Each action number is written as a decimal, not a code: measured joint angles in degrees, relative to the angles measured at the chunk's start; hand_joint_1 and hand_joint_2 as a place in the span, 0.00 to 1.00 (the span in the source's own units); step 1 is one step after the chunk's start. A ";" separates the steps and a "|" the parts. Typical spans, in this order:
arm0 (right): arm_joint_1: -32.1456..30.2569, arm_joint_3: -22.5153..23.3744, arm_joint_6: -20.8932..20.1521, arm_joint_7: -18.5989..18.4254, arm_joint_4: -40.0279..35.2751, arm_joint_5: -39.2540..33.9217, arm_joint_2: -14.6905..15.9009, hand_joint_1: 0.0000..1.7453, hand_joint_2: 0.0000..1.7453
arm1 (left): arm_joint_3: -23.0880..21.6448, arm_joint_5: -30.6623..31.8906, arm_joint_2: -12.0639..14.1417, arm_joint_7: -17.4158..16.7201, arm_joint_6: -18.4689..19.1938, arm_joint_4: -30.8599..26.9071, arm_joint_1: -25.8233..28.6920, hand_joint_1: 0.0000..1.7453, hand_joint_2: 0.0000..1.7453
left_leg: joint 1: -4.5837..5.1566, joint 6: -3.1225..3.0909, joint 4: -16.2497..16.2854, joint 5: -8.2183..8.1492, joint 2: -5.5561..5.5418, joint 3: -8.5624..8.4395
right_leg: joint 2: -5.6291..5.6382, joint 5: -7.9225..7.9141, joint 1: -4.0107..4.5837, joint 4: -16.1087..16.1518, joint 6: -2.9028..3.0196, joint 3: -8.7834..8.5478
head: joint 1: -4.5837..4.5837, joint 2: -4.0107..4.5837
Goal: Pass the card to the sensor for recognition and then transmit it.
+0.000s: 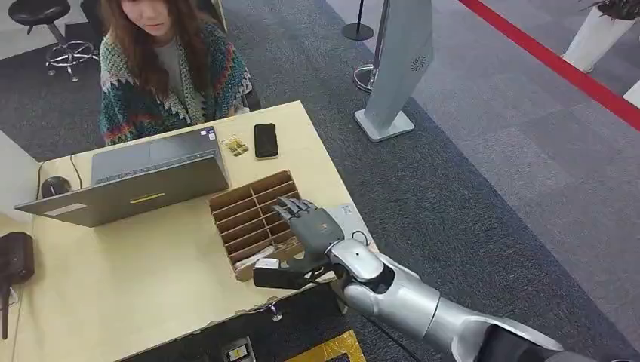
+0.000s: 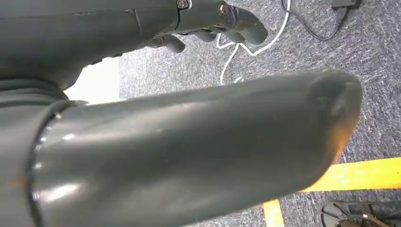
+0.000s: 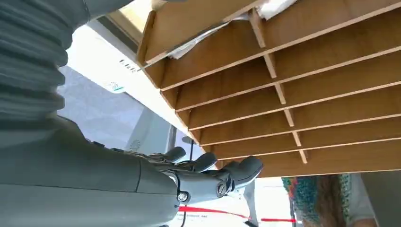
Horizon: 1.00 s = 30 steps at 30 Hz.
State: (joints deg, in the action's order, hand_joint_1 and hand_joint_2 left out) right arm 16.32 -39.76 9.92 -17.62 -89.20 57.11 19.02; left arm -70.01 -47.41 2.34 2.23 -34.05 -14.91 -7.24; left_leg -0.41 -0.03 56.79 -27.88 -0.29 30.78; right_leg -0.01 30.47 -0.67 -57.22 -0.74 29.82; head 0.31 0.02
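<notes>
Right hand (image 1: 313, 230), centre of head view: fingers spread over wooden slotted tray (image 1: 249, 215), thumb out low, holding nothing you can see; likely poised to pick. Pale cards (image 1: 256, 255) in tray's nearest slots. Left hand (image 2: 213, 23) hangs over floor, fingers curled, grip unclear. Sensor not identifiable.

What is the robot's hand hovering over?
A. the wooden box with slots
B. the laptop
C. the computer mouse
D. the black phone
A: the right hand is spread over the wooden box with slots, while the laptop and black phone lie farther off.
</notes>
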 joint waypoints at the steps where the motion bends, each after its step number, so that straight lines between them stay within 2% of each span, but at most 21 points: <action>1: 0.00 0.04 0.00 0.07 0.00 -0.02 0.02 0.00 1.00 | 0.00 0.00 0.02 0.04 0.00 0.00 0.01 0.00 0.00 | 0.00 0.00 0.00 0.00 0.00 0.00 | 0.00 0.00 0.00 0.00 0.00 0.00 | 0.02 0.00; 30: -0.31 -0.20 -2.58 0.90 0.04 2.14 1.07 0.00 1.00 | 0.00 -0.33 0.15 0.11 0.02 0.00 0.13 0.00 0.00 | 0.00 0.00 0.00 0.00 0.01 0.00 | 0.01 0.00 0.00 0.00 0.00 0.01 | 0.00 -0.02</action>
State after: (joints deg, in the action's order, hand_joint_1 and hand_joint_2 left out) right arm 16.01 -39.95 7.34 -16.72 -89.15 59.25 20.09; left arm -70.01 -47.74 2.49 2.34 -34.03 -14.91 -7.12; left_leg -0.41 -0.03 56.79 -27.88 -0.28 30.77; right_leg 0.00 30.47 -0.67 -57.22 -0.74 29.83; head 0.31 0.00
